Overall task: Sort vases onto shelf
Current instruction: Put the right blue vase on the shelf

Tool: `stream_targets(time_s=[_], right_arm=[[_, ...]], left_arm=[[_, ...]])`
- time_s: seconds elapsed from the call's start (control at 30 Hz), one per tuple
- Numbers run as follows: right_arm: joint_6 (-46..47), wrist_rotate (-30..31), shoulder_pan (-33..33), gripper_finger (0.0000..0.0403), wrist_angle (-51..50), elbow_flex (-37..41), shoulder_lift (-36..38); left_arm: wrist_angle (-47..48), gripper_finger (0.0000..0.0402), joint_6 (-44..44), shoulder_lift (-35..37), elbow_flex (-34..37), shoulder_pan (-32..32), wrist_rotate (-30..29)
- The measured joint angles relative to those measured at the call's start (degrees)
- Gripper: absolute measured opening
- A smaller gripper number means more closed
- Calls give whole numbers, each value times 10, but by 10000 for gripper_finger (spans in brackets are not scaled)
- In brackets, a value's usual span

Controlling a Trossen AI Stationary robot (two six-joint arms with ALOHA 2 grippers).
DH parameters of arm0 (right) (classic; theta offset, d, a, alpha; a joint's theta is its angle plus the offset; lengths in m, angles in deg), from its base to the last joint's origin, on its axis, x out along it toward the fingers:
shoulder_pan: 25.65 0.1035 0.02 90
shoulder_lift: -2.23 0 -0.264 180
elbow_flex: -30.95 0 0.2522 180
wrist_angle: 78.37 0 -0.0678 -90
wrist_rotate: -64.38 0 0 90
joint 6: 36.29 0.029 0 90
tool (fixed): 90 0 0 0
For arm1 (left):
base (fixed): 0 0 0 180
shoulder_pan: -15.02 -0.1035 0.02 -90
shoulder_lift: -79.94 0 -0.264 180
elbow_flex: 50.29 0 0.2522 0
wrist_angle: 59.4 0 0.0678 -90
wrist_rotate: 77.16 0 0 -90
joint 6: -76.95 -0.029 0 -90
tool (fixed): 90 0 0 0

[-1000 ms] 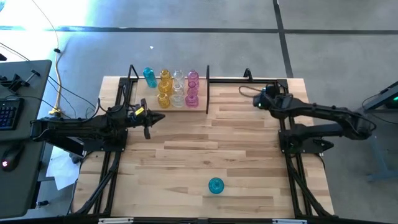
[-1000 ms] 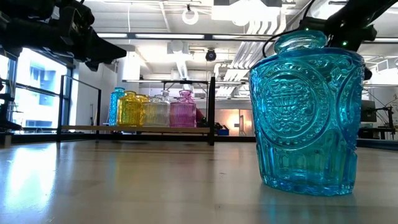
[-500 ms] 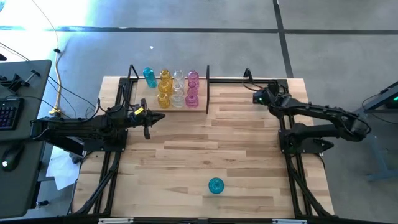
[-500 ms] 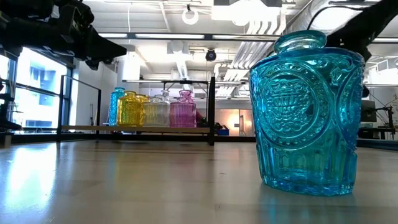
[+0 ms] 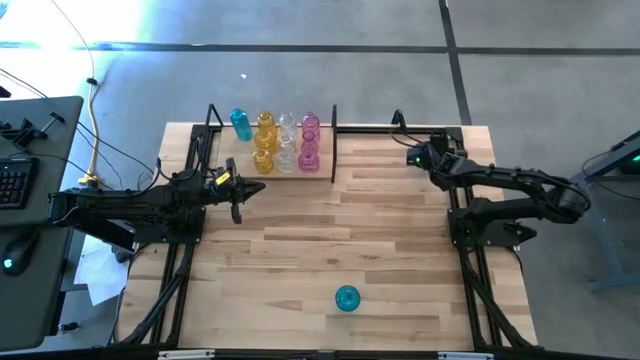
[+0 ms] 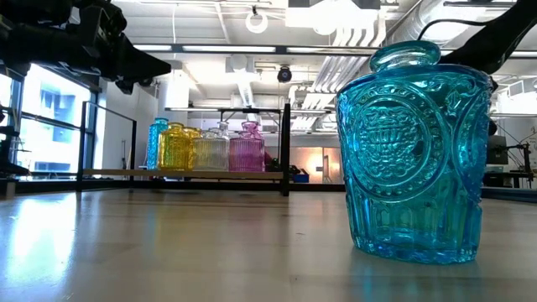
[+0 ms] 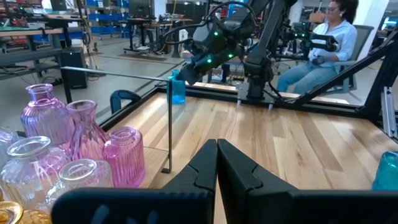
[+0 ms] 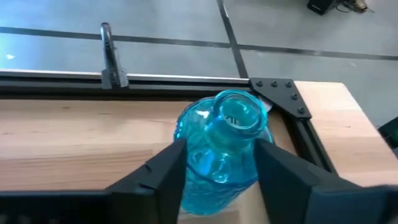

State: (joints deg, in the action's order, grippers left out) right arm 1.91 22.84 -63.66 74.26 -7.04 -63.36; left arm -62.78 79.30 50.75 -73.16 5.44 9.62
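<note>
A teal-blue vase (image 8: 224,140) stands upright on the table near its far edge, right of the shelf (image 5: 333,145). My right gripper (image 8: 221,155) has one finger at each side of it; it is hidden in the high view (image 5: 416,156). A second teal vase (image 5: 347,298) stands alone by the near edge. On the shelf stand teal (image 5: 241,124), amber (image 5: 265,140), clear (image 5: 287,140) and pink (image 5: 310,140) vases. My left gripper (image 5: 258,187) hovers shut just in front of the shelf, holding nothing. My right gripper has the vase's bulbous body (image 8: 186,140) between its two fingers (image 8: 163,171), one against each side, below the narrow neck. The fingers come slanting down from the table's near side toward the far edge. The vase stands upright with its base on the table.
The black frame rail and a corner bracket (image 8: 283,93) run along the far edge just behind the held vase. A person (image 7: 323,43) sits beyond the table's right side. Bare wood lies across the table's middle (image 5: 340,230).
My right gripper has gone down and a little toward the table's left along the far edge. The left arm and all the vases have stayed where they were.
</note>
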Motion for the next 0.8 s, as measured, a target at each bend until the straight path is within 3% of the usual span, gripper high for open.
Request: stream_targets(time_s=[0.43,0.8], right_arm=[[-101,-17,-6,14,17,1,-3],[-121,-41,10,2,17,-3,4]], left_arm=[[0,3,4,0,0,0,0],[0,3,6,0,0,0,-3]])
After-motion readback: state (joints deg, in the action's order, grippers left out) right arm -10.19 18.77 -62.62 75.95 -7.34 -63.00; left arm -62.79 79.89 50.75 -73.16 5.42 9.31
